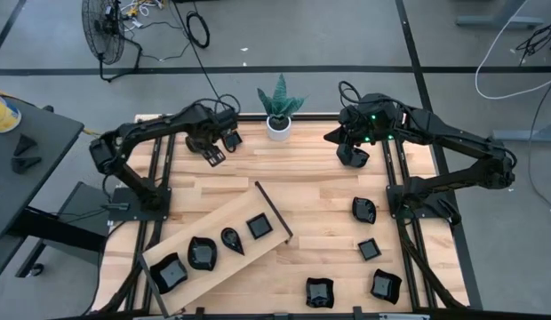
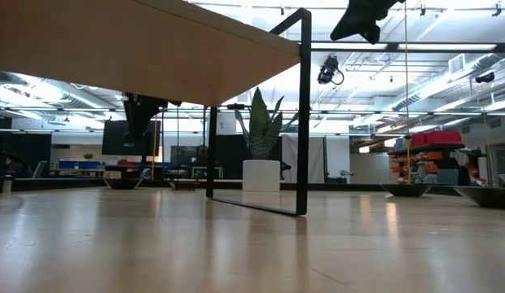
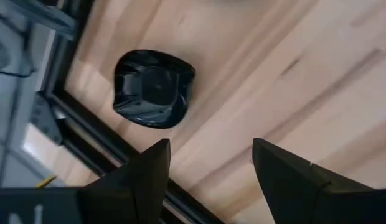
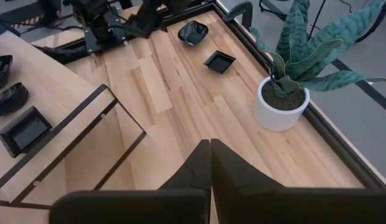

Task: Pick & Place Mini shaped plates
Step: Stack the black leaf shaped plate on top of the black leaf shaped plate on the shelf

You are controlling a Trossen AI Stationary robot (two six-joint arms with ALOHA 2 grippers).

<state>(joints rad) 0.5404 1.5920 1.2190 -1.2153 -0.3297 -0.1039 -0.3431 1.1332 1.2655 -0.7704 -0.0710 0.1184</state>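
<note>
A glossy black wavy rounded mini plate rests on the table near its far left corner, close to the black edge frame. My left gripper hangs above the table just on the near side of that plate, open and pointing steeply down, with nothing between its fingers. It also shows from above. A square mini plate lies beside the wavy plate, toward the plant. My right gripper is shut and empty, held high over the far right of the table.
A raised wooden board on black legs stands at the near left, carrying several black plates. More plates lie loose at the near right. A white pot with a green plant stands at the far edge.
</note>
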